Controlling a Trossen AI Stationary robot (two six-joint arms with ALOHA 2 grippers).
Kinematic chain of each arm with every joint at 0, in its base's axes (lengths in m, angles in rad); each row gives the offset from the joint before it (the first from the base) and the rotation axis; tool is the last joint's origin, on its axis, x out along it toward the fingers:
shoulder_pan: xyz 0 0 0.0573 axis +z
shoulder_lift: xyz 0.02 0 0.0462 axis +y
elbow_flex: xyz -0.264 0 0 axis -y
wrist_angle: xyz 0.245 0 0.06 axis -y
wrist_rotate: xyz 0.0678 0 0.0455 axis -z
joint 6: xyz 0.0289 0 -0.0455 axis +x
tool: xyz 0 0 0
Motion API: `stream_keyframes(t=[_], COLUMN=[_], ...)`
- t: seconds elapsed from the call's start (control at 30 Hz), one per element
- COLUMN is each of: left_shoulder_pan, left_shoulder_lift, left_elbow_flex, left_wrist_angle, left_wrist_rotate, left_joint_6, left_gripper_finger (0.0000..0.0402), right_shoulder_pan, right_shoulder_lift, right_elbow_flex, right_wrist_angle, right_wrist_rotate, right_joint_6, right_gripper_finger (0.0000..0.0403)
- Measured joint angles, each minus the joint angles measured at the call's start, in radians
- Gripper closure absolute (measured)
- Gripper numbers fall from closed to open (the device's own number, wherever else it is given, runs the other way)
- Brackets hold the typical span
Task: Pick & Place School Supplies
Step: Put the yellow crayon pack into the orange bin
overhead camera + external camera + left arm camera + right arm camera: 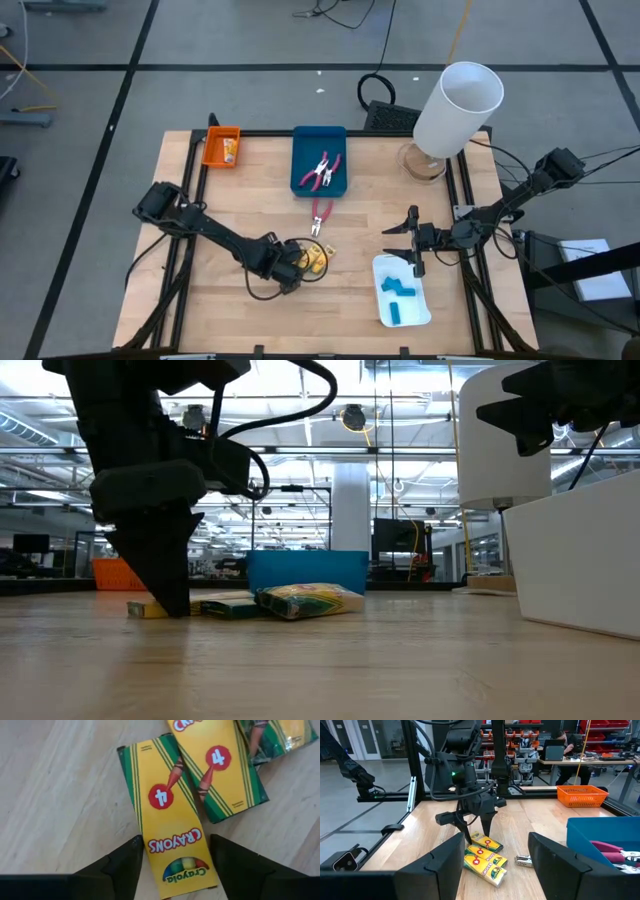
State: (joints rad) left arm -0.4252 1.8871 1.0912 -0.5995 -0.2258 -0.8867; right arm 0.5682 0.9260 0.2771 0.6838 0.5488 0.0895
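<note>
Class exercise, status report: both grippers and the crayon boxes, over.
Left gripper open, straddling one flat yellow-and-green crayon box on the wooden table. Right gripper open, above the white tray. Two more boxes adjacent.

We can read print only on the yellow crayon boxes near the left hand (pixel 175 865). The crayon box between its fingers (pixel 170 825) carries "CRAYONS" in white on a red banner, "Crayola" below it toward the hand, and a white "4" in a red disc farther from the hand. The second crayon box (pixel 220 765) just beside it shows the same "4" and part of a banner, probably "CRAYONS", cut off at the edge.
</note>
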Motion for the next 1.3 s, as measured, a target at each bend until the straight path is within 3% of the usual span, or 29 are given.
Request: stream_keyframes(t=[0.3,0.63,0.9,1.3], left_shoulder_pan=[-0.001,-0.001,-0.001,0.107], left_shoulder_lift=[0.003,-0.060,-0.171,-0.381], left_elbow_flex=[-0.001,-0.008,-0.006,-0.005], left_wrist_angle=[0.002,-0.008,-0.055,-0.250], left_wrist_rotate=[0.003,-0.080,-0.241,-0.408], left_joint_6=[-0.004,0.014,0.009,-0.200], left_gripper_finger=[0.0235,0.0211,0.0242,0.0235], right_shoulder_pan=[0.000,0.000,0.000,0.000], right_shoulder_lift=[0.000,0.000,0.000,0.000], right_elbow_flex=[0.000,0.000,0.000,0.000], right_wrist_angle=[0.000,0.000,0.000,0.000], right_wrist_rotate=[0.000,0.000,0.000,0.000], right_joint_6=[0.000,0.000,0.000,0.003], right_gripper_finger=[0.0193,0.0193,0.0193,0.0193])
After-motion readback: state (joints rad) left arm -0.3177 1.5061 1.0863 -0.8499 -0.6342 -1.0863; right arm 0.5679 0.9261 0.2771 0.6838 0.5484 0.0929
